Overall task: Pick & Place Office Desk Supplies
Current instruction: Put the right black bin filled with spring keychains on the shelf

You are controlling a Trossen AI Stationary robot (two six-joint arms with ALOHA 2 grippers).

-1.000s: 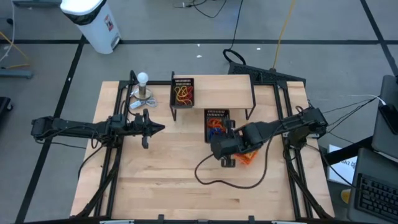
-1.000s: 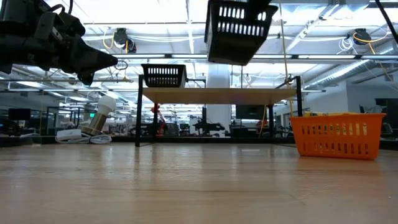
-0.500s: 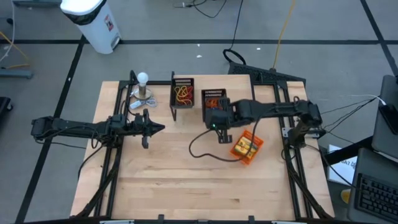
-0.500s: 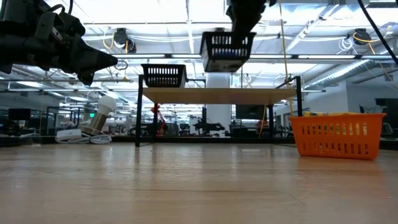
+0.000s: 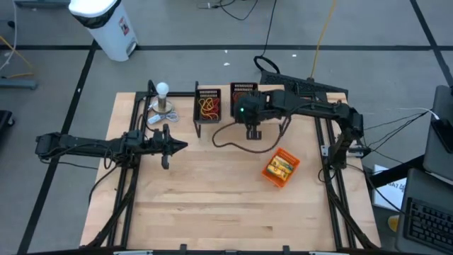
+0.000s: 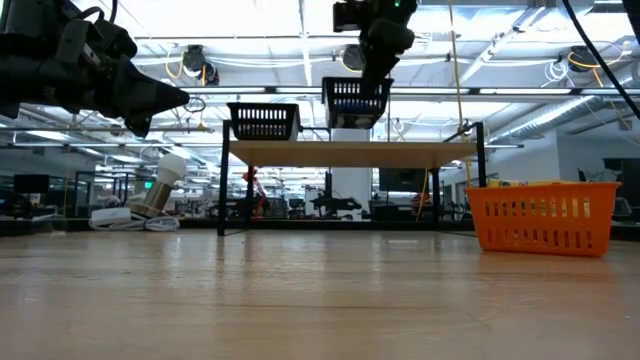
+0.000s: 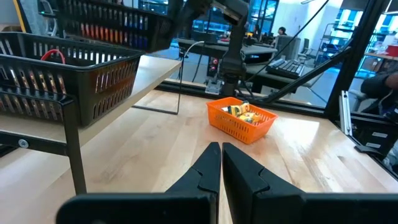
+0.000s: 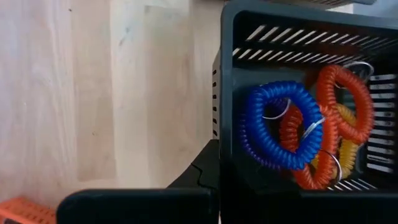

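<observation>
The orange tray (image 5: pixel 281 167) sits alone on the tabletop (image 5: pixel 212 205) now. The right pincer (image 5: pixel 249 113), pinching a black tray (image 5: pixel 243 100) of coils (image 8: pixel 292 127), has carried it up over the shelf (image 5: pixel 272 99), beside the other black tray (image 5: pixel 208 105). It looks ready to set down. The left pincer (image 5: pixel 180 146), pressed together, waits far off.

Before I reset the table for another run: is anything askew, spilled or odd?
Nothing has spilled. The orange tray sits askew on the table. One black tray with coiled loops hangs in the right gripper above the shelf, not set down beside the other black tray.
</observation>
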